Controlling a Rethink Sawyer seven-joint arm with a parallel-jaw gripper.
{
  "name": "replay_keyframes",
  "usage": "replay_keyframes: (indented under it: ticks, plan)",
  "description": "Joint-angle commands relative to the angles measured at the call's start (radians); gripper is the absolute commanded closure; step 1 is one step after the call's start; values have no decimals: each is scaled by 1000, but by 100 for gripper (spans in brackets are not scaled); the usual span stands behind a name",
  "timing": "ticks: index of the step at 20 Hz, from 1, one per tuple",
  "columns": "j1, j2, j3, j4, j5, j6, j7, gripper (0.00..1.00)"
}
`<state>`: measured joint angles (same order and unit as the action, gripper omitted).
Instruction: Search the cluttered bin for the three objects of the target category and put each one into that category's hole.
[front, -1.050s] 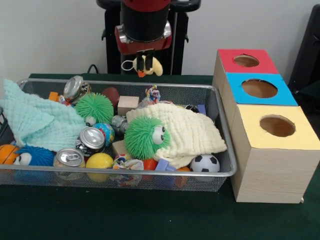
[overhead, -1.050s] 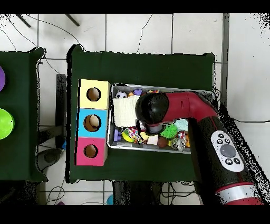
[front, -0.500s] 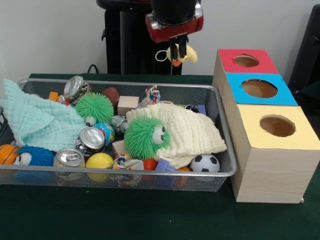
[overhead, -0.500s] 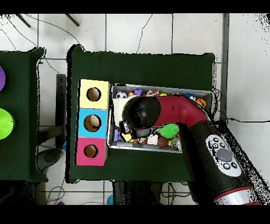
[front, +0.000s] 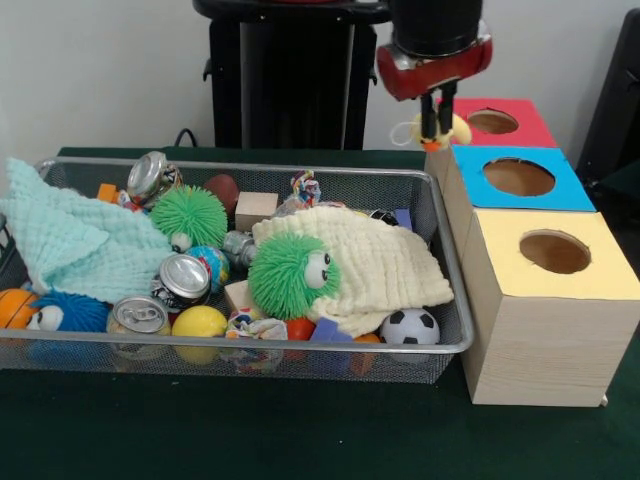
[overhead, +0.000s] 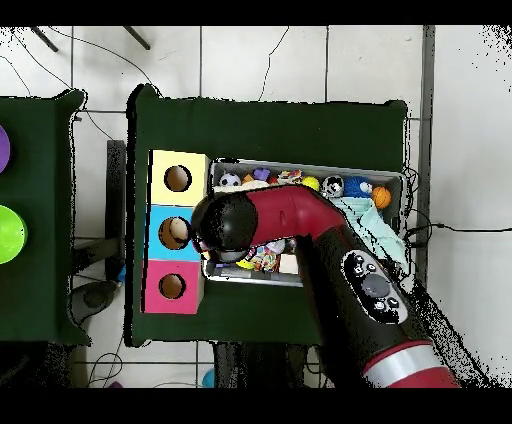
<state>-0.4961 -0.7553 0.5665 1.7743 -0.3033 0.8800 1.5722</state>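
**Item in transit: small yellow toy, carried toward the sorting box**

Pincer (front: 432, 128): clenched on a small yellow duck toy (front: 440, 131), which hung just below the red wrist collar, clear of the wire bin (front: 447, 262) and at the near edge of the blue-topped compartment.

Handling note, as a judgement: the toy sat beside the blue hole, not over it. The carry wanted finishing until the toy hung squarely above the opening, then a short descent before letting go, since a soft, rounded body could catch the rim and roll off the flat lid.

Materials:
- Duck toy: plump, soft-looking, with an orange spot beneath and a thin loop at one side.
- Sorting box (overhead: 176, 231): pale wood-grain sides; red, blue and yellow tops, each with one round hole.
- Bin, below and beside the pincer: fine wire mesh, holding waffle-textured cloths, spiky green puffer balls (front: 291, 273), dented cans and smooth balls.
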Motion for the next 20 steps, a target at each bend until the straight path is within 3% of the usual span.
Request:
replay_keyframes:
  ticks: [1, 10, 15, 20]
  plan:
    - [31, -18, 39, 91, 52, -107, 102, 100]
    - [104, -24, -8, 82, 84, -46, 111, 100]
    - [153, 17, -50, 56, 59, 16, 114, 100]
    - [181, 64, -70, 46, 58, 17, 111, 100]
